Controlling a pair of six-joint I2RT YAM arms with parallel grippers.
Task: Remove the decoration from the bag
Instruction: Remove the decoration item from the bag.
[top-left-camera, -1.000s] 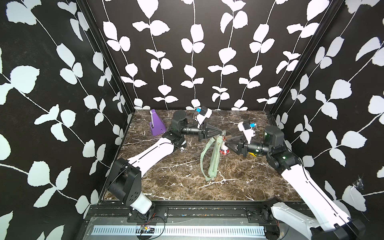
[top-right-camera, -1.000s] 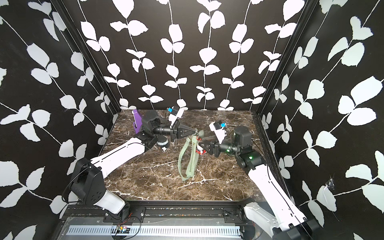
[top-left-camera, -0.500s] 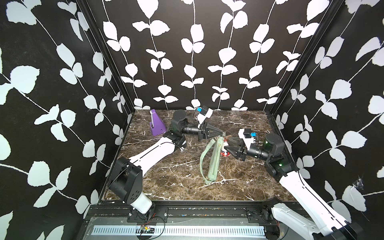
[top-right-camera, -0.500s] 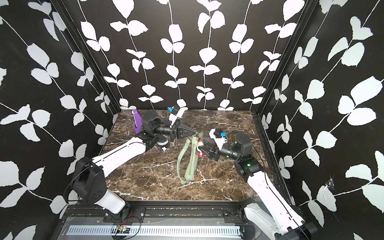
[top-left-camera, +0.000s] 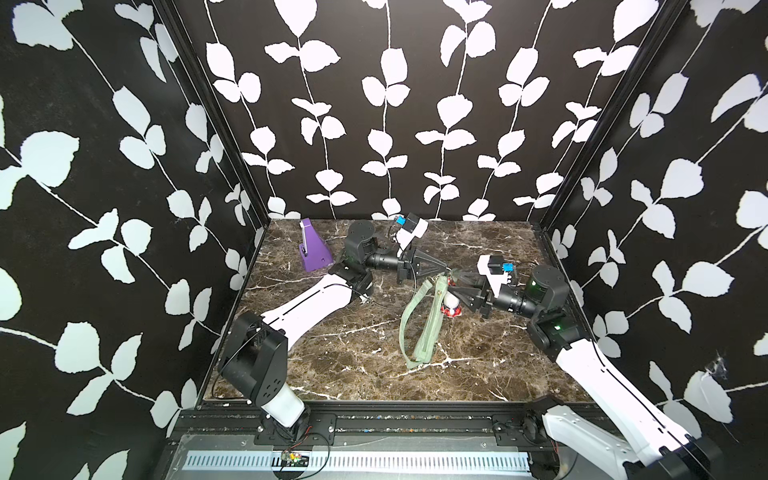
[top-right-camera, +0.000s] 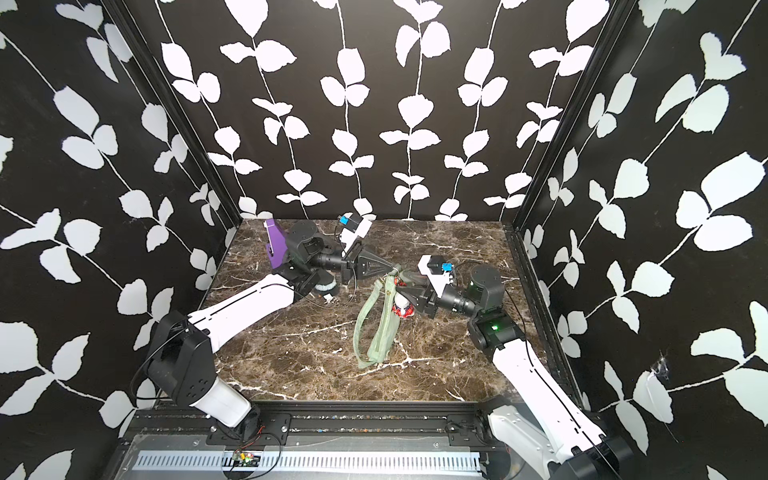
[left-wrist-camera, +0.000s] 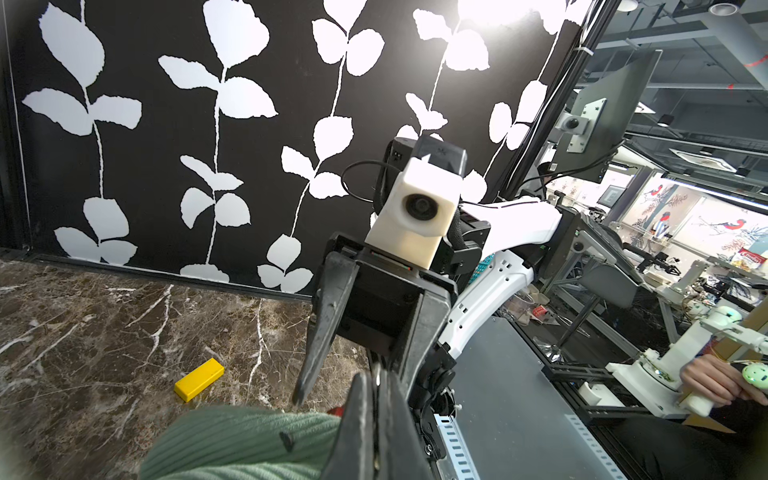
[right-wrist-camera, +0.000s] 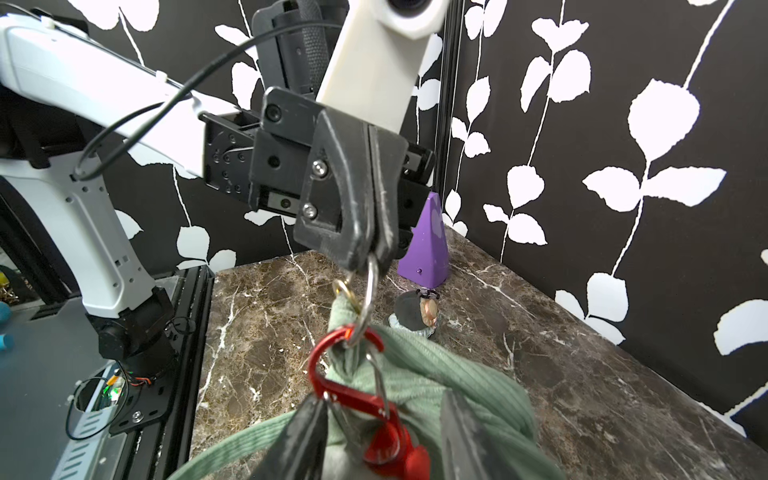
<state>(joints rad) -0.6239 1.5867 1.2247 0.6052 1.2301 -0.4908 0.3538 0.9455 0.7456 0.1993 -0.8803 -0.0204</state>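
Found the bag (top-left-camera: 422, 328) in the middle of the surface (top-left-camera: 332, 365), far end lifted, near end lying down. Saw the left jaws pressed fully together on a silver ring (right-wrist-camera: 371, 286) at that lifted end. Saw the right jaws partly apart around the red carabiner (right-wrist-camera: 349, 374) and green fabric, one side touching the carabiner. Noted the white-red decoration (top-left-camera: 451, 301) hanging just right of the bag. Noted a purple wedge (top-left-camera: 314, 251) far left.
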